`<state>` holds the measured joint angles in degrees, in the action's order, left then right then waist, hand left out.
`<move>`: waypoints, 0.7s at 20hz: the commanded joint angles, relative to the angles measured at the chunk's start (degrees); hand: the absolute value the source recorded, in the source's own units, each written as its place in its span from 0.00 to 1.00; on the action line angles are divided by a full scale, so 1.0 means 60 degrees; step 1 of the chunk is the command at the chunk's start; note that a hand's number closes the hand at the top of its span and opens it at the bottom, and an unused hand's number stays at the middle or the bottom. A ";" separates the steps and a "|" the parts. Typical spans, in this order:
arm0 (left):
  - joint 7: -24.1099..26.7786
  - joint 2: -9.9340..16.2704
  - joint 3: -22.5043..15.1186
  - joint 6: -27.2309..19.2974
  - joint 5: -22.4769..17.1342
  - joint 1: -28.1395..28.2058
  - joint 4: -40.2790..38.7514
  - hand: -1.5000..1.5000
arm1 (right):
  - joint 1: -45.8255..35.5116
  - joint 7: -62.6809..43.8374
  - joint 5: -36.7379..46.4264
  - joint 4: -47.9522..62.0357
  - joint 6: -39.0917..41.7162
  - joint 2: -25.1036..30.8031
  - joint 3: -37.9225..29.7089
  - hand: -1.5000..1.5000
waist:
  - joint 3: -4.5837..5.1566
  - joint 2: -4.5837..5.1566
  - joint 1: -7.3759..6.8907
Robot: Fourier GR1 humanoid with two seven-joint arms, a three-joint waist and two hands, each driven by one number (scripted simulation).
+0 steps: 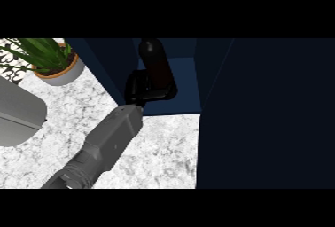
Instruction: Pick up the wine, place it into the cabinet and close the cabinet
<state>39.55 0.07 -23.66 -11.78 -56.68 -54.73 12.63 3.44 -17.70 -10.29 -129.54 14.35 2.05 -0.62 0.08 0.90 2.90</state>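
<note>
Cabinet (189, 84): we see its dark blue opening at the desk's far edge, with a large dark panel filling the right side.
Desk (163, 150): we see white speckled stone.
Grey appliance (16, 115): at the desk's left edge.
Potted plant (56, 62): far left corner.
Wine (157, 62): dark bottle, upright inside the cabinet opening.
Left hand (145, 88): fingers curled round the wine's lower part.

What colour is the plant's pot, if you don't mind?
The pot is white with an orange-brown rim, seen in the head view.

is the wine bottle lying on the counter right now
No, the hand is curled round the wine bottle, holding it upright inside the open cabinet.
</note>
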 commanded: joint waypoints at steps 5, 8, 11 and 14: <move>0.1241 -0.0012 0.0581 0.0066 -0.0278 0.0035 -0.0494 1.00 | -0.0337 -0.0149 -0.0025 0.0083 0.0007 0.0164 -0.0099 0.00 | 0.0001 0.0028 0.0052; 0.1821 -0.0013 0.0654 -0.0141 -0.0038 -0.0170 -0.0675 0.00 | -0.0037 -0.0205 0.0016 -0.0259 -0.0014 0.0093 0.0033 0.00 | -0.0001 -0.0013 -0.0052; 0.1941 0.0306 0.0767 0.0507 -0.0012 -0.0192 -0.0820 0.00 | -0.0293 -0.0391 -0.0152 -0.0186 -0.0026 0.0269 -0.0229 0.00 | 0.0003 0.0025 -0.0022; 0.2416 0.0086 0.0634 0.0394 0.0240 -0.0001 -0.0500 0.00 | 0.0258 0.0181 -0.0167 -0.0048 0.0170 0.0164 -0.0301 0.00 | -0.0009 -0.0054 -0.0163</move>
<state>48.86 -0.10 -21.52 -9.46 -55.69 -55.72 10.74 2.81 -18.15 -10.38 -129.72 14.27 2.68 -1.34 0.53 1.38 2.96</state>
